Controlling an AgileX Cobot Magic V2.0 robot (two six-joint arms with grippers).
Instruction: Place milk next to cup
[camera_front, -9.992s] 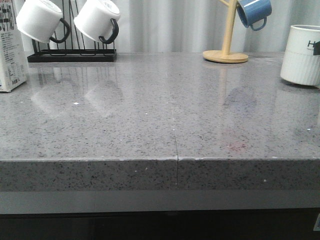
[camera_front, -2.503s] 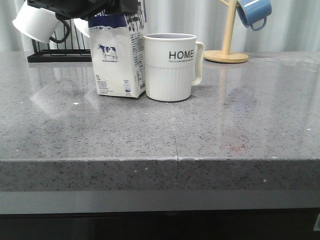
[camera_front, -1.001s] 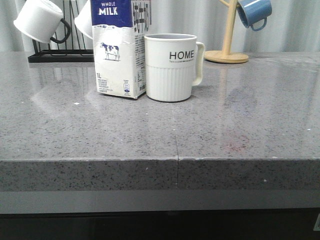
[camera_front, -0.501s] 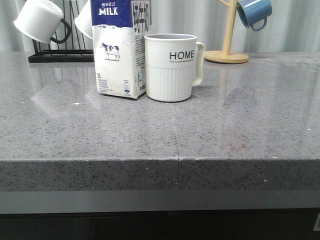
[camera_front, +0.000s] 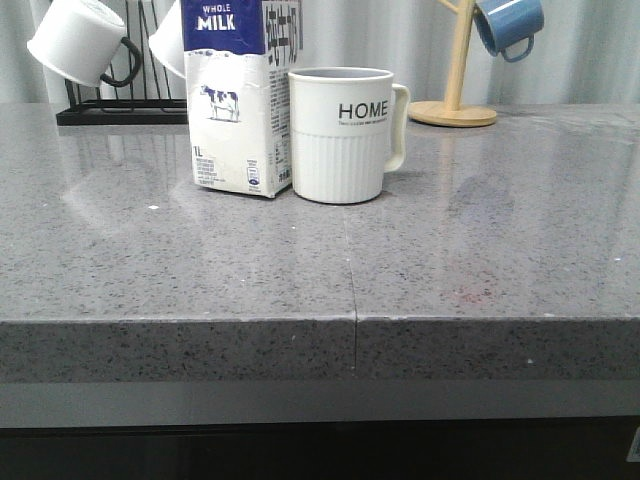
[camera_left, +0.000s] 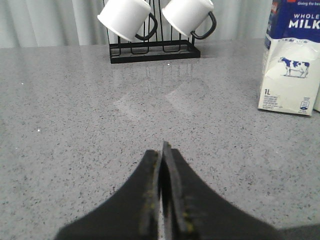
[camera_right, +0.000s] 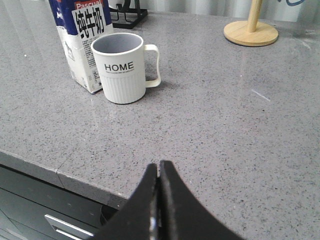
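The milk carton (camera_front: 238, 100) stands upright on the grey counter, white with a dark blue top band and a cow picture. Its right side touches or nearly touches the off-white ribbed "HOME" cup (camera_front: 342, 135), whose handle points right. Both also show in the right wrist view: milk (camera_right: 80, 45), cup (camera_right: 122, 67). The milk shows at the edge of the left wrist view (camera_left: 292, 60). My left gripper (camera_left: 162, 150) is shut and empty, well away from the carton. My right gripper (camera_right: 159, 167) is shut and empty near the counter's front edge. Neither gripper shows in the front view.
A black wire rack (camera_front: 125, 105) with two white black-handled mugs (camera_front: 80, 40) stands at the back left. A wooden mug tree (camera_front: 455, 100) with a blue mug (camera_front: 508, 25) stands at the back right. The counter's front edge (camera_front: 320, 325) runs across the front view.
Ten seconds ago the milk was at the far left and the cup at the far right. 2.5 s ago a gripper was at the carton's top; it has since left the front view. Nothing on the counter moved in the last second.
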